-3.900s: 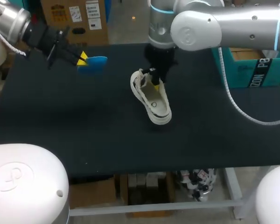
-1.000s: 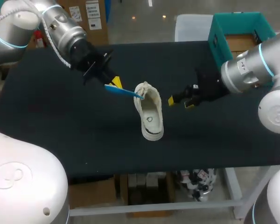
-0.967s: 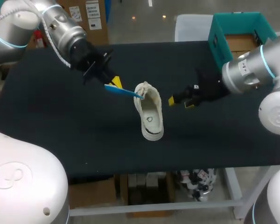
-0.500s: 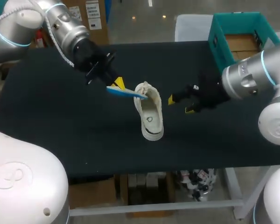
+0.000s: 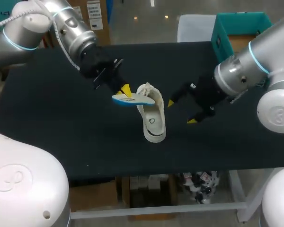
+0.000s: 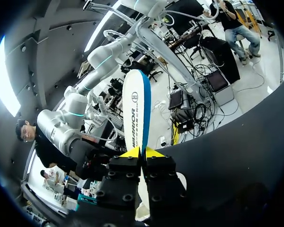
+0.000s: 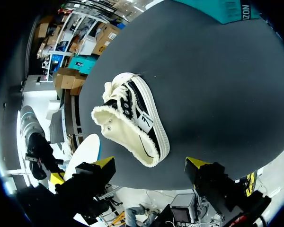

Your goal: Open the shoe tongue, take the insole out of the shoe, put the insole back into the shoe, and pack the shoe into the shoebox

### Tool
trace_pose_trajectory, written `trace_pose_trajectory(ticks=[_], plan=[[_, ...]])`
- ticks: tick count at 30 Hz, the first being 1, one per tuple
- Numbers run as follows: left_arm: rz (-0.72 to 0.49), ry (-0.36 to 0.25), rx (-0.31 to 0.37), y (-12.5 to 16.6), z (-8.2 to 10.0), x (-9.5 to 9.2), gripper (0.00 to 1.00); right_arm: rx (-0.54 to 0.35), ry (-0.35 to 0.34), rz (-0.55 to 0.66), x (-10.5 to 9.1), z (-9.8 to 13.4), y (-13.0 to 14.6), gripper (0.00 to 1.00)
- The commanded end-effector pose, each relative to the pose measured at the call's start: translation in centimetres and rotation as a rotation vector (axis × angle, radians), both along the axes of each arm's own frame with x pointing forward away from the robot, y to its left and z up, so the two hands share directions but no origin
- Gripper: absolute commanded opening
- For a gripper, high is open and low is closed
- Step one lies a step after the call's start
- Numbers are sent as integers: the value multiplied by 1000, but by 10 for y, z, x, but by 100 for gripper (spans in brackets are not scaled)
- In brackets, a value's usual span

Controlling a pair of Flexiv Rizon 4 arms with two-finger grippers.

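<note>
A white shoe (image 5: pixel 152 117) with black side panels (image 7: pixel 132 124) lies in the middle of the black table (image 5: pixel 61 127). My left gripper (image 5: pixel 125 90) is shut on one end of a white and blue insole (image 5: pixel 132 99), which hangs just above the shoe's far end. In the left wrist view the insole (image 6: pixel 136 111) sticks straight out from the shut yellow tips of the left gripper (image 6: pixel 142 152). My right gripper (image 5: pixel 181 112) stands open to the shoe's right, holding nothing. In the right wrist view the right gripper (image 7: pixel 150 163) faces the shoe's fleecy opening, with the insole (image 7: pixel 84 150) beyond it.
A teal shoebox (image 5: pixel 241 29) stands open at the table's back right corner, and its side (image 7: pixel 227 9) also shows in the right wrist view. The left arm (image 5: pixel 61 28) crosses the table's back left.
My left gripper has carried the insole down and to the right, up to the shoe's far end. My right gripper has turned, let go of the shoe and moved off to its right, now open.
</note>
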State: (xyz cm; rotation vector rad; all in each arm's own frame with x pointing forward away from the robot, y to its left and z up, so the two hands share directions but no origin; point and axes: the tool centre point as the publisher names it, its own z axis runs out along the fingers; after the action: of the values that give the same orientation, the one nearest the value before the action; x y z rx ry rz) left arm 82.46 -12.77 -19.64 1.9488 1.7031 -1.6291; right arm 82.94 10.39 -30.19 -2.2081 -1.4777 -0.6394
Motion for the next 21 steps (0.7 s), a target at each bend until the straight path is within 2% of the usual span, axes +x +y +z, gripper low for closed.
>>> trace_pose_trajectory(ticks=[1,3,4,6,8,12,14,15,17,21], plan=[[-9,-39,-12,-8,-5,0,0,-100,167,-21,8,6,1,100],[-8,-70,-14,-11,-7,-2,0,-100,167,-21,8,6,1,100],[-12,-81,-18,-12,-7,-2,0,-77,199,-23,10,6,2,100],[-15,-108,-30,-13,-9,-2,0,-42,289,-105,11,5,1,100],[-17,-111,-36,-14,-11,-1,0,19,323,-138,9,5,-1,100],[-17,-120,-43,-17,-16,1,0,68,369,-210,4,4,-1,100],[-16,-111,-39,-18,-18,1,0,115,364,-240,2,3,-3,100],[-4,-109,-42,-16,-19,0,0,106,370,-264,1,1,-5,100],[0,-106,-47,-14,-22,-2,0,141,343,-281,-1,0,-6,100],[13,-83,-54,-13,-28,-5,0,152,298,-322,-4,-1,-5,100]])
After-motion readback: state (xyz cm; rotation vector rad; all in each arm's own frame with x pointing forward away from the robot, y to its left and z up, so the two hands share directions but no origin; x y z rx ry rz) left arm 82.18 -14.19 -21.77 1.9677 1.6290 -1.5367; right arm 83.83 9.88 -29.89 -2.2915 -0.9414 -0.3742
